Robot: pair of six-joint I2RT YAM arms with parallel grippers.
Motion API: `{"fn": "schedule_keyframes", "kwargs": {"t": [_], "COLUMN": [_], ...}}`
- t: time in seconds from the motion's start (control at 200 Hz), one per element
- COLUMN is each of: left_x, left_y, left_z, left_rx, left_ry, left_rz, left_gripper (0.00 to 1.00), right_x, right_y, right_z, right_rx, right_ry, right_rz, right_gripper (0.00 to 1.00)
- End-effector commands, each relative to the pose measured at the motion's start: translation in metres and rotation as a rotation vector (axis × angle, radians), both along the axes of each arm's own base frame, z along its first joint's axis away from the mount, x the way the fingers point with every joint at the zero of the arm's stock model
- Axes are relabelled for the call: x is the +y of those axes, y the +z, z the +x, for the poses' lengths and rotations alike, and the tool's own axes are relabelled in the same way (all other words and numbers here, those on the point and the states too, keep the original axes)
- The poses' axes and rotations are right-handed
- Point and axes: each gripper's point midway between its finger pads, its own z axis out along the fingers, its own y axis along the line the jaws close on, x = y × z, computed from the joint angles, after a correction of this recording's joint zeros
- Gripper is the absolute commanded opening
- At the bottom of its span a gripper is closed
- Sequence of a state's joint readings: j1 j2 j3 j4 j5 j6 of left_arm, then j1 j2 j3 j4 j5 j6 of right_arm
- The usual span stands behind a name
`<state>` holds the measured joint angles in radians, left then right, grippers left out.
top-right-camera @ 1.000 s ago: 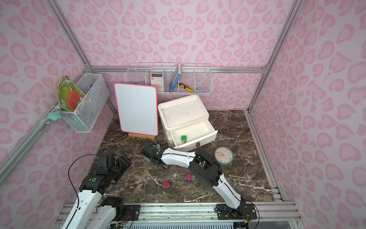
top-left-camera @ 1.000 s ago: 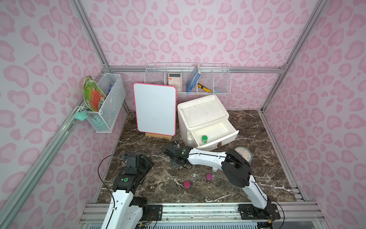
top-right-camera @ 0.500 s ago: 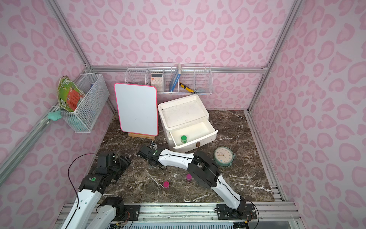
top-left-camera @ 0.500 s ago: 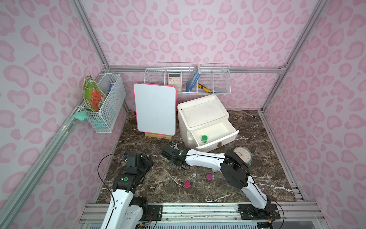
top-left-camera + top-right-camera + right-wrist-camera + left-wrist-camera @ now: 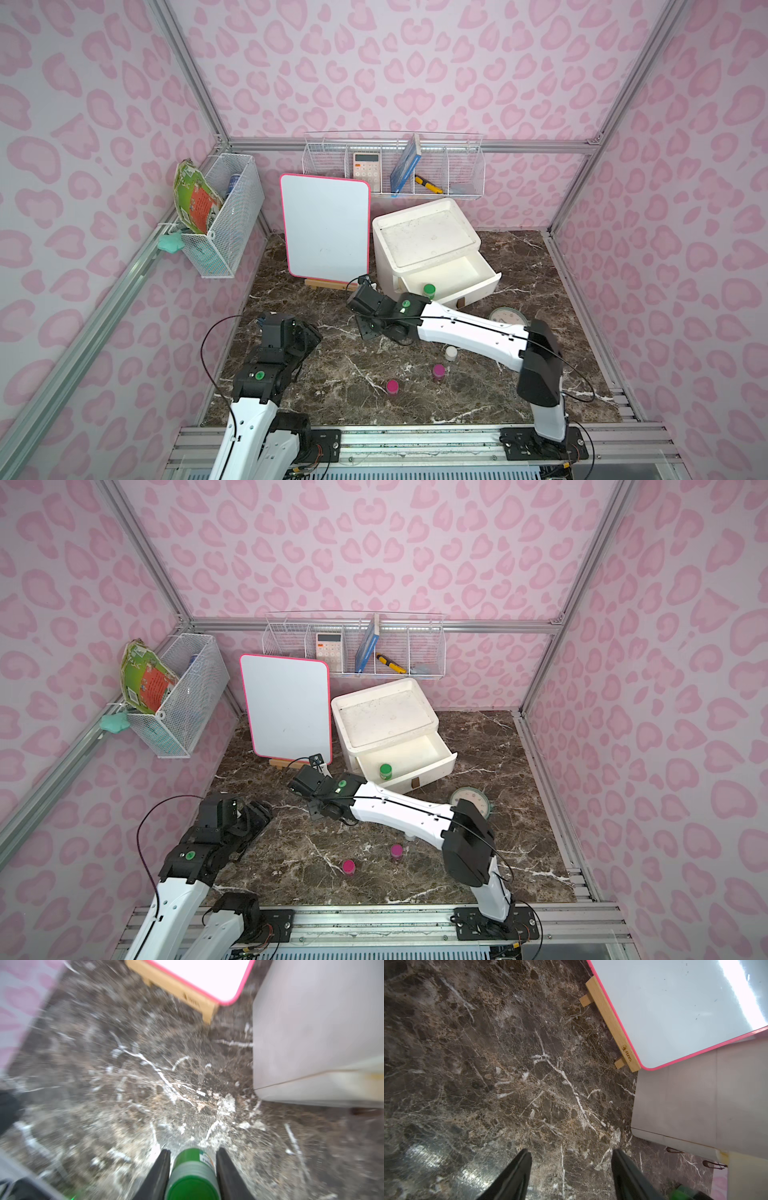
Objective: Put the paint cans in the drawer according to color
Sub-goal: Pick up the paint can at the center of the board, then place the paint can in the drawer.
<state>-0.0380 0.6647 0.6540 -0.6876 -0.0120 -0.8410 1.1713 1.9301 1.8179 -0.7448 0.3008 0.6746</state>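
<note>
At the near left, the left gripper [image 5: 571,1152] hangs over bare table [image 5: 488,1064] with its fingers spread and nothing between them. It has no part in this step and is best left there, well apart from the drawer.

Further right and farther back stands the whiteboard [image 5: 326,228] on its wooden foot, with the right gripper [image 5: 193,1150] just near of that foot. Its fingers are clamped on either side of the green paint can [image 5: 192,1172], whose lid faces the wrist camera. That view is smeared, so I cannot tell whether the can's base is clear of the table.

As I judge it, the step in hand is carrying this can to the open drawer [image 5: 478,291], which lies to the right and a little farther off. To do it well, lift straight up first so the can clears the drawer's walls. Then travel right with a firm grip and the can upright.

The second green can [image 5: 429,289] stands in the drawer's near left corner. Greens belong together, so set the held one down just beside it without knocking it. Let go only once its base rests on the drawer floor.

Farther right on the table wait the left magenta can [image 5: 392,386], the right magenta can [image 5: 439,370] and a white can [image 5: 451,353]. The white can stands just beside the right forearm, so a low swing could sweep it over. The clock [image 5: 509,318] lies beyond.
</note>
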Motion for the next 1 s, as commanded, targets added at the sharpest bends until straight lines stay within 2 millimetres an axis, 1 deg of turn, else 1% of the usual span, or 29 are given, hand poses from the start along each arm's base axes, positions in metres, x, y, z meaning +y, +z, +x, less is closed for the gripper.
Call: {"fn": "schedule_keyframes", "kwargs": {"t": [0.0,0.095,0.175,0.245,0.315,0.385,0.45,0.535,0.685,0.78,0.925,0.995], "left_x": [-0.012,-0.025,-0.037,-0.048,-0.058,-0.07,-0.079,-0.09,-0.101,-0.103,-0.104,-0.104], "left_y": [0.01,0.013,0.015,0.017,0.02,0.021,0.023,0.024,0.023,0.021,0.023,0.025], "left_z": [0.007,0.014,0.022,0.029,0.036,0.04,0.044,0.048,0.053,0.055,0.057,0.058], "left_rx": [-0.013,-0.002,-0.007,-0.019,-0.027,-0.022,-0.015,-0.008,0.005,0.012,0.008,0.005], "left_ry": [-0.089,-0.176,-0.228,-0.273,-0.317,-0.365,-0.404,-0.442,-0.472,-0.474,-0.474,-0.473], "left_rz": [-0.005,-0.03,-0.065,-0.081,-0.072,-0.045,-0.019,0.006,0.022,0.025,0.023,0.025], "left_gripper": [0.7,0.72,0.72,0.72,0.72,0.72,0.71,0.71,0.7,0.7,0.7,0.7], "right_x": [-0.031,-0.068,-0.103,-0.133,-0.159,-0.181,-0.197,-0.211,-0.225,-0.229,-0.231,-0.231], "right_y": [0.039,0.073,0.09,0.095,0.097,0.093,0.087,0.076,0.055,0.043,0.026,0.018], "right_z": [0.005,0.021,0.038,0.055,0.07,0.085,0.096,0.108,0.12,0.124,0.126,0.128], "right_rx": [-0.044,-0.09,-0.112,-0.129,-0.139,-0.141,-0.137,-0.127,-0.102,-0.084,-0.048,-0.027], "right_ry": [0.032,-0.006,-0.063,-0.123,-0.171,-0.215,-0.248,-0.272,-0.294,-0.296,-0.285,-0.279], "right_rz": [-0.024,-0.016,-0.026,-0.045,-0.043,-0.042,-0.048,-0.06,-0.11,-0.127,-0.148,-0.157], "right_gripper": [0.14,0.13,0.13,0.13,0.13,0.14,0.14,0.14,0.14,0.14,0.14,0.15]}}
